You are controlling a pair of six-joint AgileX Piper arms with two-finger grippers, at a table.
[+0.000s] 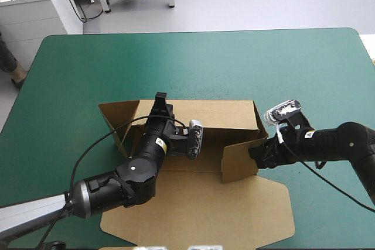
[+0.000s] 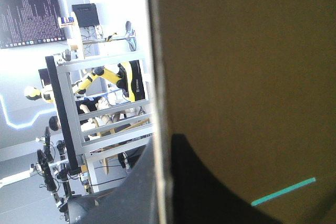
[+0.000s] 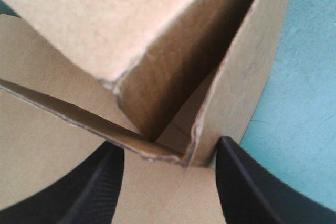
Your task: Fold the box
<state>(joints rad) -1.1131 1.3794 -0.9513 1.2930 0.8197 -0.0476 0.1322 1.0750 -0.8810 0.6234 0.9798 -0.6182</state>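
- A brown cut-board box (image 1: pixel 199 203) lies near the middle of the table (image 1: pixel 281 62) with the teal-green cover. It is half built: the back wall stands, a side flap is raised at each end, and the wide lid panel lies flat toward the near edge.
- The left claw (image 1: pixel 159 100) reaches over the tray floor to the top of the back wall, close to its left end.
- In the left wrist view this claw (image 2: pixel 164 148) is pinching the box (image 2: pixel 241 77), the wall's thin edge running between its two black fingers (image 2: pixel 197 182).
- The right claw (image 1: pixel 256 153) sits at the box's right front corner.
- In the right wrist view its fingers (image 3: pixel 100 187) are spread wide, and the ragged corner of the box (image 3: pixel 79 14) stands between and just ahead of them.
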